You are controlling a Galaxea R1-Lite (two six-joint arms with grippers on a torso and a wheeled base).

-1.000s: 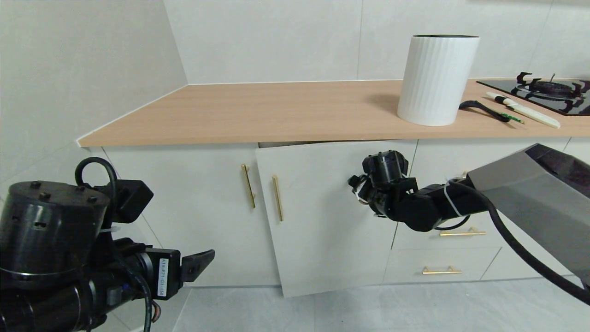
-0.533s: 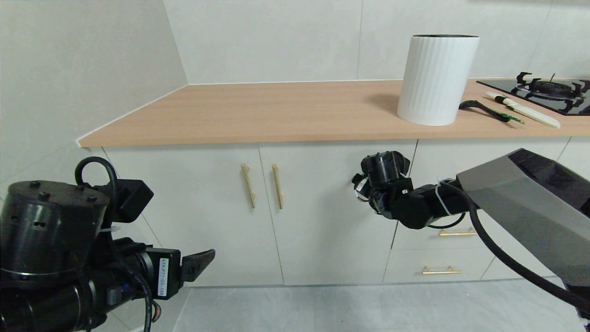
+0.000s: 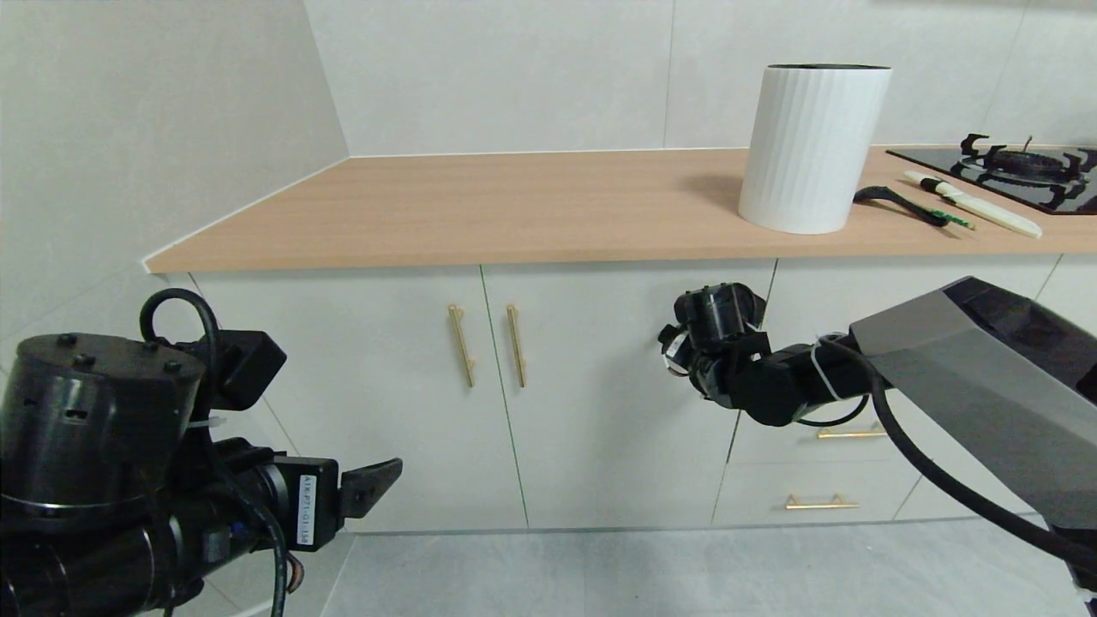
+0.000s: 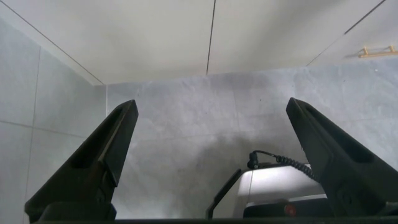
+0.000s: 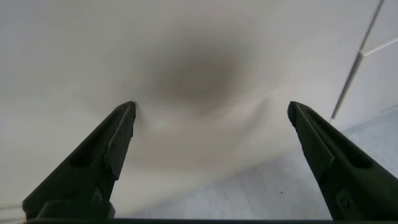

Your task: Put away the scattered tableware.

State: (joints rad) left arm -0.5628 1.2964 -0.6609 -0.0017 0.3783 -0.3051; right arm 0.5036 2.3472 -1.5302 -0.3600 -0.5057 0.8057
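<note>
**Scene layout.** The wooden countertop (image 3: 514, 206) runs across the head view. Below it the cabinet door (image 3: 600, 411) sits flush and shut, its brass handles (image 3: 514, 356) near the centre seam. A white ribbed container (image 3: 810, 146) stands upright on the countertop, with a gas hob (image 3: 1028, 167) at the far right.

**End effectors.** The right gripper (image 5: 211, 118) faces the cabinet door panel at close range, fingers spread apart and nothing between them. Contact with the panel cannot be confirmed. The left gripper (image 4: 211, 118) hangs low on the robot's left, above the floor (image 4: 205, 143), also spread and empty.

**Tableware.** A black utensil (image 3: 896, 203), a cream utensil (image 3: 973, 204) and a small green piece (image 3: 956, 218) lie flat between the container and the hob.

**Hazards.**
- Raising the right arm straight up from its present station risks striking the countertop's front edge, because the gripper sits beneath the overhang.
- A wide sweep toward the utensils could topple the container — it is tall and stands just beside them.
- Thin, flat utensils are likely to slip or skid under a shallow pinch.

**Relative position.** The tableware lies above and to the right of the right gripper, well apart from it and on the far side of the container. It lies farther still from the left gripper.
</note>
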